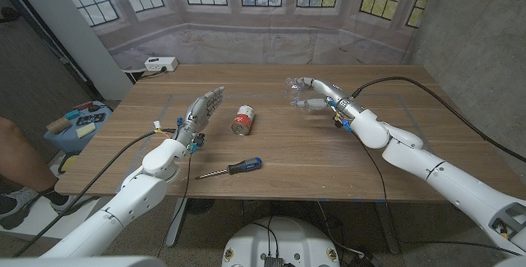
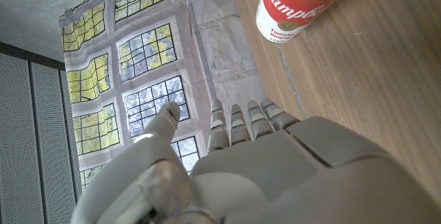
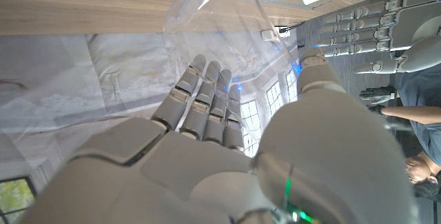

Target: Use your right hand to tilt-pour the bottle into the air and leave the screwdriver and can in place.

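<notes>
From the head view, the right robot hand (image 1: pixel 316 93) holds a clear bottle (image 1: pixel 301 94) above the counter (image 1: pixel 312 160), toward the far right part of it. The bottle lies nearly on its side, so the pour into the air looks to be at or near its fullest tilt. The can (image 1: pixel 243 120) lies on its side near the middle of the counter, and the screwdriver (image 1: pixel 231 168) lies close to the near edge, both well apart from the bottle. The left robot hand (image 1: pixel 204 111) is near the can, toward the counter's left edge, with its fingers straight and nothing in it.

In the left wrist view, the left robot hand (image 2: pixel 241 169) shows its fingers extended and empty, with the red and white can (image 2: pixel 300 3) on the wood a little way beyond them, not touching.

In the right wrist view, the right robot hand (image 3: pixel 227 148) has its fingers and thumb around the transparent bottle (image 3: pixel 220 27), which hangs clear of the wood.

The next move would probably be to bring the bottle back upright and set it down on bare wood at the right side, keeping the arm's path away from the can and screwdriver.
</notes>
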You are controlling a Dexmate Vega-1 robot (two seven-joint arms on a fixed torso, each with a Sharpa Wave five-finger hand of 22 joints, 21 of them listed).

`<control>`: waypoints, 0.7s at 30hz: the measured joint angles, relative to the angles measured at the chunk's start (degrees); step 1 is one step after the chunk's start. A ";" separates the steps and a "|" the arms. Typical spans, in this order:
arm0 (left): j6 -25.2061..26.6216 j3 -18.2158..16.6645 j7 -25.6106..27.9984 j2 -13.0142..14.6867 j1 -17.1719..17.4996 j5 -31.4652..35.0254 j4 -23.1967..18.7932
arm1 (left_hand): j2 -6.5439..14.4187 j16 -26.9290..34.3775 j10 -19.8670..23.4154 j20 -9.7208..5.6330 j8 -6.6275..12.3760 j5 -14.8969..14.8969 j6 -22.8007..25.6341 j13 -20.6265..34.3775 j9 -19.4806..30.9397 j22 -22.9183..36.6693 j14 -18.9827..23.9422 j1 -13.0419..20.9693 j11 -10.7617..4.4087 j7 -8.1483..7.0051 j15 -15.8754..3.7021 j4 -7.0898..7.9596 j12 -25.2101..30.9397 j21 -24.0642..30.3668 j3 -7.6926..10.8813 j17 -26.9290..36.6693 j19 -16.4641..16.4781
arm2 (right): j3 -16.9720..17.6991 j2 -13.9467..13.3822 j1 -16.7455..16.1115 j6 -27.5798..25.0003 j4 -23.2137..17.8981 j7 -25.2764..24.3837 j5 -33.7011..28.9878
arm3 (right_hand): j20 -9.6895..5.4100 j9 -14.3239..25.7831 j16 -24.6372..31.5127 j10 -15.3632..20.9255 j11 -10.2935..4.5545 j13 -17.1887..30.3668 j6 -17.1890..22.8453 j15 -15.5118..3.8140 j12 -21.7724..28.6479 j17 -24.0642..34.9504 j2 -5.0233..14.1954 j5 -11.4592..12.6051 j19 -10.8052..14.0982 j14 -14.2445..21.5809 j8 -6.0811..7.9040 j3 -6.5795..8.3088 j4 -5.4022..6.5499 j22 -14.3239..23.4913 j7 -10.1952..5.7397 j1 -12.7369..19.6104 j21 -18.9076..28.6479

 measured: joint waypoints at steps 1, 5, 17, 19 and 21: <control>-0.01 0.00 -0.03 0.00 0.00 0.00 0.02 | 0.00 0.00 0.00 0.00 0.00 0.00 0.00 0.00 0.00 0.00 0.00 0.00 0.00 0.00 0.00 0.00 0.00 0.00 0.00 -0.05 0.00 | -0.06 0.02 -0.06 -0.37 -0.13 -0.46 -0.54 | 0.00 0.00 0.00 0.02 -0.02 0.00 0.00 0.19 0.10 0.02 -0.01 0.00 0.00 0.21 0.00 0.00 0.00 0.00 0.00 0.02 0.00; -0.02 0.00 -0.19 0.01 0.00 -0.01 0.09 | 0.00 0.00 0.00 0.00 0.00 0.00 0.00 0.00 0.00 0.00 0.00 0.00 0.00 0.00 0.00 0.00 0.00 0.00 0.00 -0.06 0.00 | -0.47 0.28 -0.43 -1.37 -0.84 -1.94 -2.24 | -0.31 0.00 0.00 0.54 -0.55 -0.01 0.34 -0.03 0.22 0.02 -0.03 0.00 0.31 0.56 0.26 -0.01 0.00 0.00 -0.34 0.04 0.00; -0.05 0.10 -0.38 -0.02 -0.26 -0.09 0.43 | 0.00 0.00 0.00 0.00 0.00 0.00 0.00 -0.01 0.00 0.00 0.00 0.00 0.00 0.00 0.00 0.00 0.00 0.00 0.00 -0.06 0.00 | -2.36 2.03 -0.80 -5.53 -0.49 -11.23 -10.01 | -0.20 0.00 0.00 1.04 -1.04 -0.07 0.95 0.09 0.45 0.28 -0.03 -0.05 1.05 1.88 0.47 0.32 0.00 0.00 -0.49 0.06 0.00; -0.06 0.10 -0.38 -0.02 -0.26 -0.09 0.43 | 0.00 0.00 0.00 0.00 0.00 0.00 0.00 -0.01 0.00 0.00 0.00 0.00 0.00 0.00 0.00 0.00 0.00 0.00 0.00 -0.06 0.00 | -2.78 2.32 -0.73 -5.56 -0.25 -11.29 -10.06 | -0.30 -0.01 0.00 1.14 -1.14 -0.07 0.95 0.09 0.66 0.28 -0.04 -0.43 1.15 1.88 0.47 0.32 0.00 0.00 -0.49 0.06 0.00; -0.06 0.12 -0.38 -0.03 -0.30 -0.09 0.44 | 0.00 0.00 0.00 0.00 0.00 0.00 0.00 -0.01 0.00 0.00 0.00 0.00 0.00 0.00 0.00 0.00 0.00 0.00 0.00 -0.06 0.00 | -3.31 2.61 -0.52 -6.62 0.02 -13.34 -11.89 | -0.42 0.00 0.00 1.14 -1.14 -0.07 0.95 0.09 0.67 0.28 -0.04 -0.44 1.27 1.88 0.47 0.32 0.00 0.00 -0.50 0.07 0.00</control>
